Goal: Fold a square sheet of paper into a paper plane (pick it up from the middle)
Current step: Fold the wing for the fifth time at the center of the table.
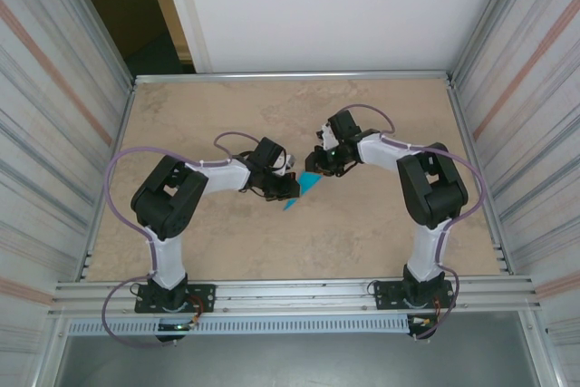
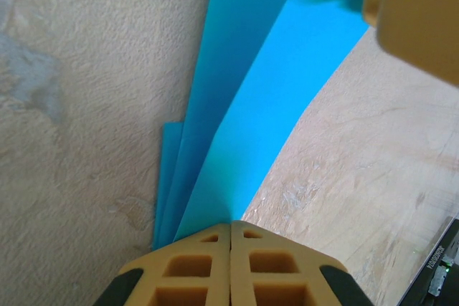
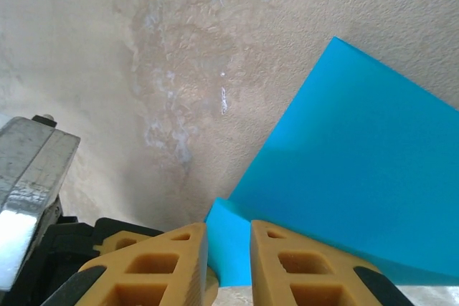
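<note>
The turquoise paper [image 1: 306, 186] is a creased, folded shape held just above the middle of the table. My left gripper [image 1: 288, 189] is shut on its lower left end; in the left wrist view the fingertips [image 2: 230, 226] meet on a fold, and the layers of paper [image 2: 265, 91] fan away from them. My right gripper [image 1: 319, 168] is at the paper's upper right end. In the right wrist view its jaws [image 3: 228, 231] stand a little apart, with a corner of the paper [image 3: 358, 163] between them. One right finger [image 2: 419, 19] shows at the top right of the left wrist view.
The beige marbled table [image 1: 381, 233] has corrugated walls on the left [image 1: 54, 133] and right [image 1: 526, 115]. An aluminium rail [image 1: 290, 295] runs along the near edge by the arm bases. A metal part [image 3: 29, 177] sits at the left of the right wrist view.
</note>
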{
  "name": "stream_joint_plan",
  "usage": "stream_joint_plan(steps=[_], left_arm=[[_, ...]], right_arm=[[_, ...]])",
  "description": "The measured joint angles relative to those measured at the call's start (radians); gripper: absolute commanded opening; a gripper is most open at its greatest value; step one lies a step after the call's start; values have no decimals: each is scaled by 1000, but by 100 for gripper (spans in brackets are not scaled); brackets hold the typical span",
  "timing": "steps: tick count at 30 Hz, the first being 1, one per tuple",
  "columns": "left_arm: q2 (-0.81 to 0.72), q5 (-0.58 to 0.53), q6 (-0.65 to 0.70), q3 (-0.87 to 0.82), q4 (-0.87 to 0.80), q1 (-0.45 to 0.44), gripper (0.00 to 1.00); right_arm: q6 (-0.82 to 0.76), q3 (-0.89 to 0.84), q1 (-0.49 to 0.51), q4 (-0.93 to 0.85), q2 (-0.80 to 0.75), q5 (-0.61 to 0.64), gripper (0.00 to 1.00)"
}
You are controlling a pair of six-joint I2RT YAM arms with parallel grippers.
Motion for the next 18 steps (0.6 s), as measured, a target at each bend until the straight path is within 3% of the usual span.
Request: stream_joint_plan(steps=[18], left_arm=[[0, 0, -4, -8, 9, 0, 9]], right_arm=[[-40, 116, 1, -105, 130, 40, 21]])
